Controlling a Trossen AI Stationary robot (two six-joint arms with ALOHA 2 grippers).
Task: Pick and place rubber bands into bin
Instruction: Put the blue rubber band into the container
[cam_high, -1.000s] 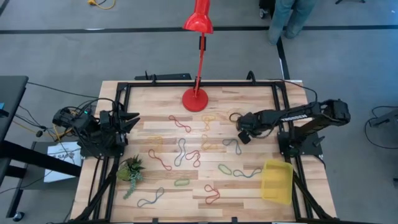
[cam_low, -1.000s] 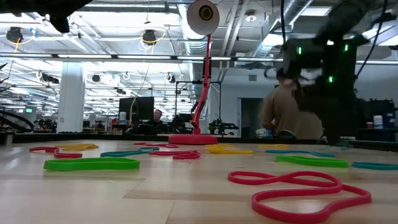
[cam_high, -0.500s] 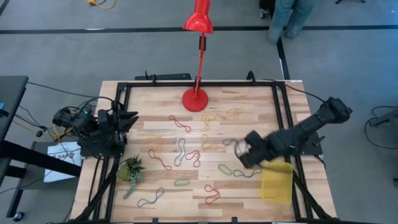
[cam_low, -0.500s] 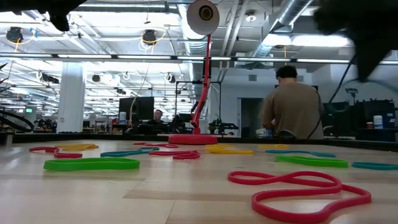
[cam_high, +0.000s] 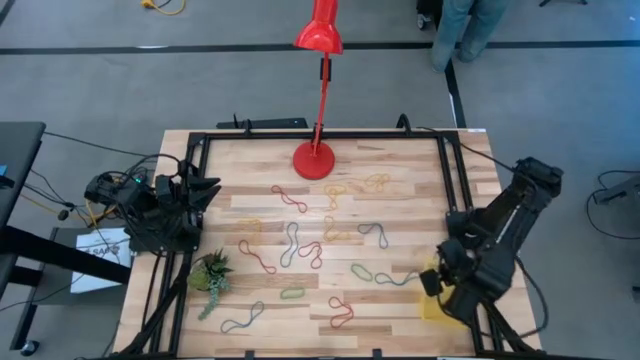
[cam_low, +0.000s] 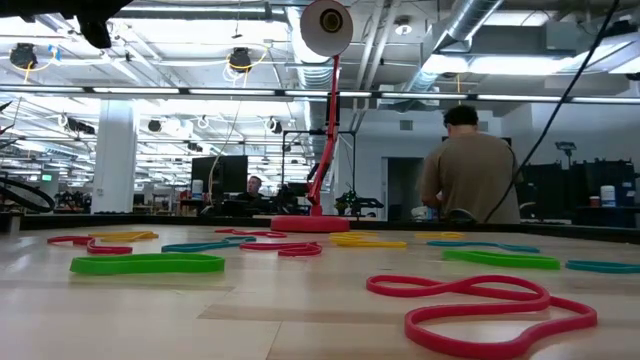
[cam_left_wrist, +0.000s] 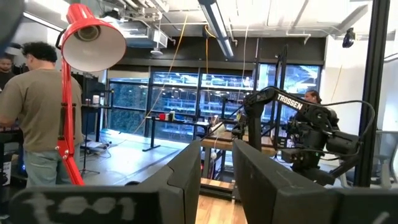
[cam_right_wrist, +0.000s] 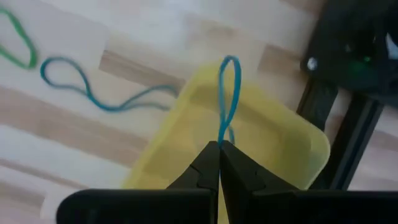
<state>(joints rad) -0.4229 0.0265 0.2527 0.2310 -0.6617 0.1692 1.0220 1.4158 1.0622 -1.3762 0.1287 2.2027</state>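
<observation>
My right gripper hovers over the translucent yellow bin, which stands by the table's near right corner and is mostly hidden under the arm in the high view. It is shut on a thin blue rubber band. Several more rubber bands lie flat across the table: red, green, teal and grey-blue. In the low view a green band and a red band lie close by. My left gripper waits at the table's left edge, open by a narrow gap. My right gripper pinches the blue rubber band by one end between its two fingertips. The fingers point down at the bin. The rest of the band runs on past the tips as a narrow loop over the bin; whether it touches the bin's floor I cannot tell.
A red lamp stands with its round base at the table's far edge. A small green plant sits near the left side. A black frame rail runs beside the bin. A person stands in the room beyond the table.
My right gripper has swung from the far right part of the table toward the near edge and the right, ending above the bin, shut throughout and carrying the blue band. Its arm has left the low view. The bands on the table lie as before.
</observation>
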